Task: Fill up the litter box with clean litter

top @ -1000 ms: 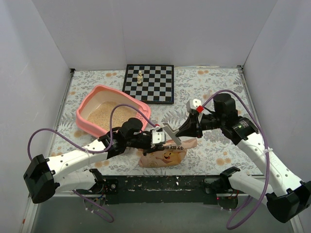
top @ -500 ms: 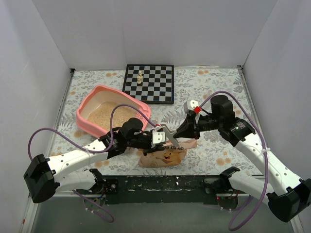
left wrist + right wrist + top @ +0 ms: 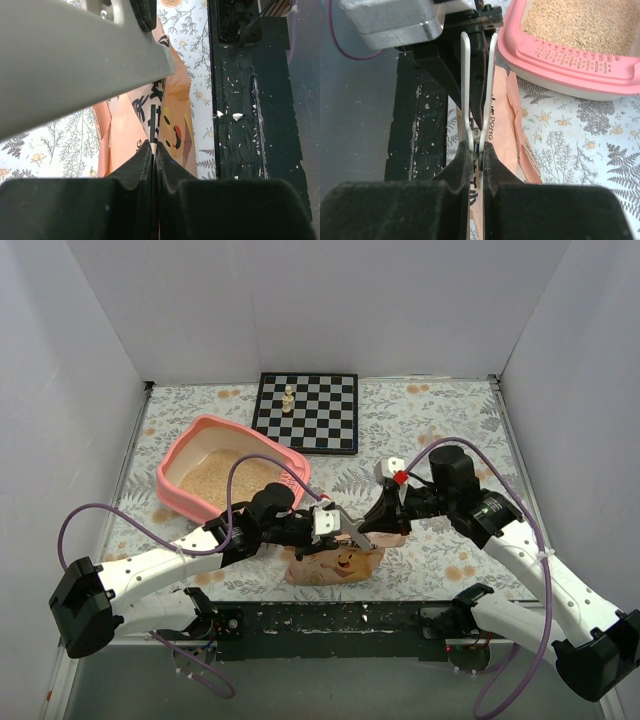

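The left arm reaches low from the near left corner toward the middle of the worktop (image 3: 440,420). The left gripper (image 3: 330,530) lies almost level, and its jaws are clenched flat on a thin upper edge of the bag (image 3: 340,562), as the left wrist view shows. The right arm comes in from the near right, elbow raised and wrist bent down and leftward. The right gripper (image 3: 368,523) meets the left one over the bag, its jaws pinched on the spring end of a white clip (image 3: 350,520) whose two prongs point at the left gripper. The bag is orange-tan with a cartoon face and dark lettering, and it lies at the near middle, just under both grippers. The litter box (image 3: 580,75) sits left of centre, farther back than the left gripper. Its slotted side faces the bag, and its near right corner is close to the bag's edge. The clean litter (image 3: 215,478) covers its floor as a tan, grainy layer. The left arm's purple cable loops across the box's near side in the top view. A black-and-white chessboard (image 3: 320,420) lies at the far middle, with a pale chess piece (image 3: 288,400) on its left part; whether that is one piece or two is too small to tell. In all there are two arms, one box, one bag, one clip and one board.
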Robot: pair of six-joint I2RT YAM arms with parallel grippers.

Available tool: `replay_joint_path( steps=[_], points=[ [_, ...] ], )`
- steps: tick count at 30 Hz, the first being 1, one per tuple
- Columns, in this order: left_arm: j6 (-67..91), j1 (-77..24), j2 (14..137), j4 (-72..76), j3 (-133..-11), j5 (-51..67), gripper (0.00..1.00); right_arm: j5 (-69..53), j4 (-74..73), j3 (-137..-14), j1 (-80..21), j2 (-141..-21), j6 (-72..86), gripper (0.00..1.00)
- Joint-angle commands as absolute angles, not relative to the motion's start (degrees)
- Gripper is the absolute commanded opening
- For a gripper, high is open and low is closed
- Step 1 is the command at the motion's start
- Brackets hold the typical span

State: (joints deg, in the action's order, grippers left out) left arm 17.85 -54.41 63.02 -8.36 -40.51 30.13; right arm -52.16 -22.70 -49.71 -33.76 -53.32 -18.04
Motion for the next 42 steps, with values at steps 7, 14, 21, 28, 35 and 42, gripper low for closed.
replay_joint_path(
  steps=[7, 14, 21, 28, 35, 42],
  points=[
    [18.02, -54.67, 63.28, -7.74, -41.13, 29.18, 0.0, -39.48, -42.61, -54.49, -34.45, -56.24, -29.17, 0.01],
    [18.02, -54.67, 63.02, -7.82, -41.22, 29.18, 0.0, -33.32, -50.01, -56.16, -36.21, -58.71, -31.82, 0.01],
    [17.93, -54.67, 62.93, -7.47, -40.96, 28.48, 0.01, -33.57, -46.15, -51.68, -41.56, -59.15, -29.18, 0.01],
    [18.02, -54.67, 63.28, -7.65, -40.96, 28.39, 0.0, -34.01, -41.92, -49.66, -43.42, -60.55, -26.81, 0.01],
    [17.84, -54.67, 63.54, -7.56, -41.04, 27.77, 0.01, -28.93, -41.92, -49.57, -44.21, -61.0, -24.62, 0.02],
    [17.75, -54.67, 62.67, -7.47, -40.61, 27.69, 0.08, -26.02, -39.81, -53.52, -44.12, -57.22, -21.27, 0.6]
  ],
)
